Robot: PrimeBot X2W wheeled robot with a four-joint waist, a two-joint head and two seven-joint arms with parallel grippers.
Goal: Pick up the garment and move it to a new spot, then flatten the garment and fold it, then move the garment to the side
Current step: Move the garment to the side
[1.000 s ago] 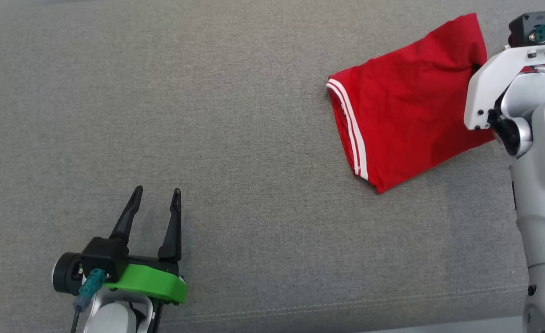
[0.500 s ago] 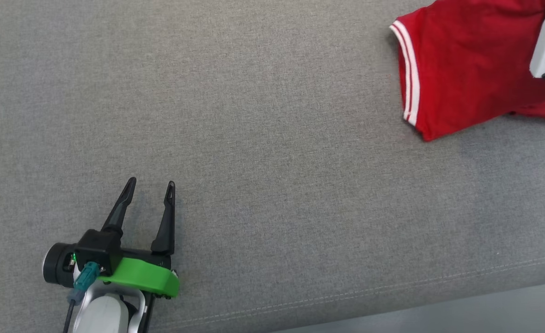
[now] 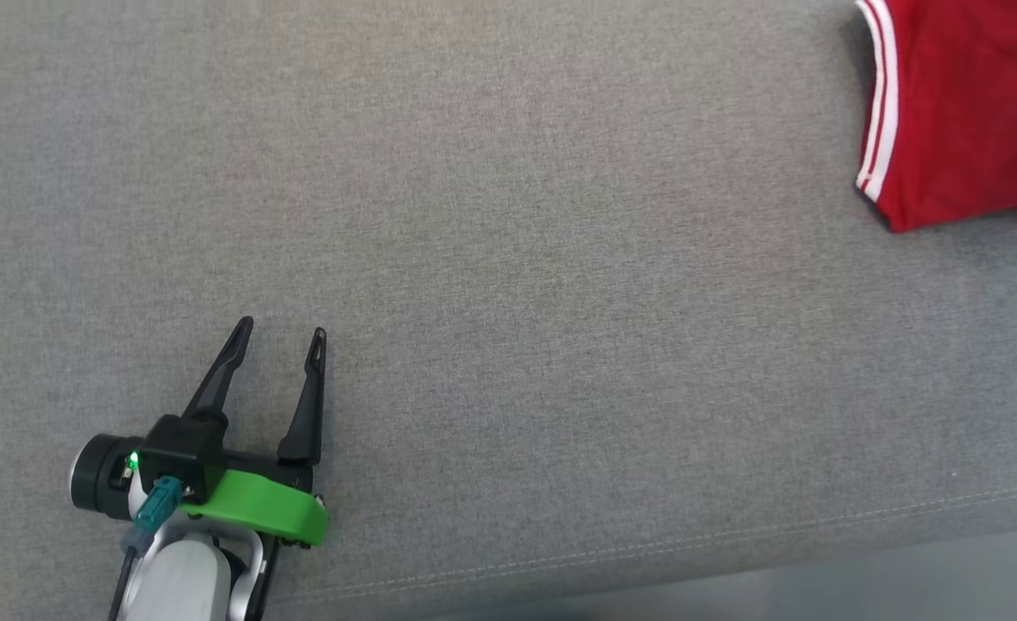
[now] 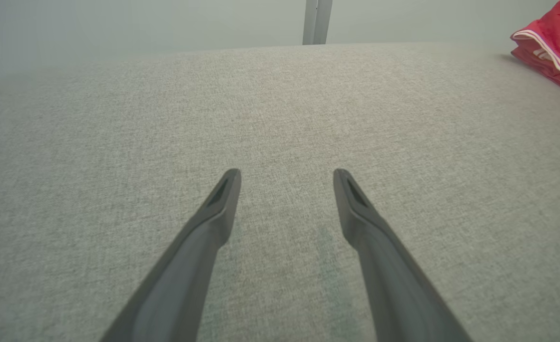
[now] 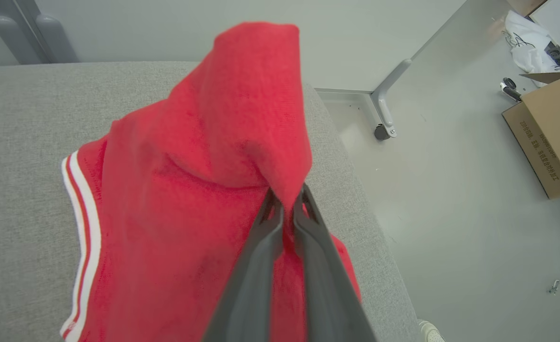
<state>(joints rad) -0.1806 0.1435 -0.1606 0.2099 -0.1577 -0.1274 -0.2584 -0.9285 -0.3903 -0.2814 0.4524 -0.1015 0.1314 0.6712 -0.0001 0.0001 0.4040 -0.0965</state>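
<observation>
Pinching a raised fold of the red garment (image 5: 189, 190), the right gripper (image 5: 288, 192) is clenched on it, while the left gripper (image 3: 282, 328) gapes empty over the grey surface (image 3: 560, 259).

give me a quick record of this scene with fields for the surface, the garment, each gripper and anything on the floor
surface: grey woven fabric, flat
garment: red with white stripes along one hem, partly lying on the surface near its edge, one fold lifted
left gripper: open, holding nothing, over bare fabric, well apart from the garment
right gripper: shut on a raised fold of the garment
floor: cardboard box off to one side
</observation>
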